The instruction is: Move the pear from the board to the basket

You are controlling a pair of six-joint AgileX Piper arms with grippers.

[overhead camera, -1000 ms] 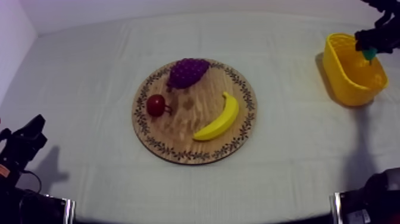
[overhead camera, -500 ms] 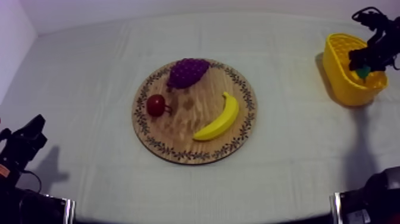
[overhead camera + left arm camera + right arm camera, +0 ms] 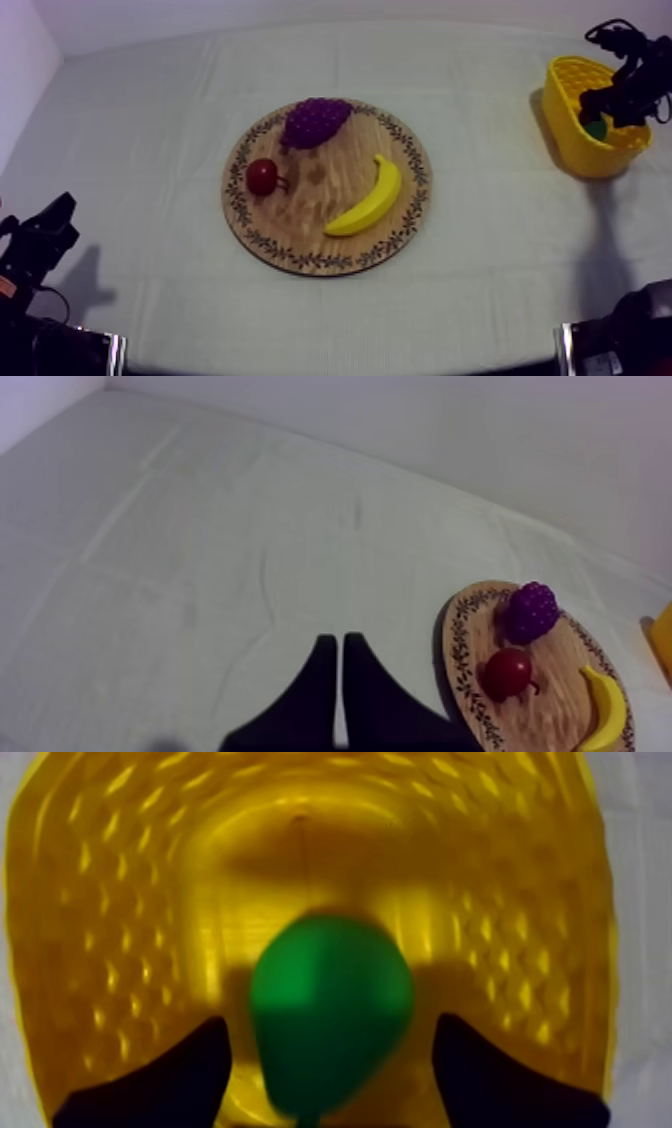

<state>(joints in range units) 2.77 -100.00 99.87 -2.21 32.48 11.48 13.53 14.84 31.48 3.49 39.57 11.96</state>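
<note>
The right gripper (image 3: 610, 103) hung over the yellow basket (image 3: 562, 140), which stood near the far right corner of the table (image 3: 480, 300). Its fingers (image 3: 160, 1077) were spread wide, and the right wrist view showed yellow basket floor on both sides of the pear (image 3: 330, 1007), so the pear appeared to be free of them and not clamped. The pear sat low inside the basket, near the middle of the floor and between the two fingers. Whether it was resting on the floor or just above it could not be told. The wooden board (image 3: 320, 225) lay at the middle of the table, carrying the bunch of grapes (image 3: 315, 120), the small red fruit (image 3: 262, 176) and the banana (image 3: 368, 200), and no pear lay among them. The left gripper (image 3: 339, 641) rested near the left front corner with its fingers pressed into a narrow wedge, holding nothing. The placing looked all but complete, and the main risk lay in the withdrawal. The fingers seemed to reach below the rim, so a slanted or hurried lift could catch the wall and tip or drag the light basket towards the table's right edge. A smooth toy pear might also bounce or roll against the wall if it had not yet settled.
</note>
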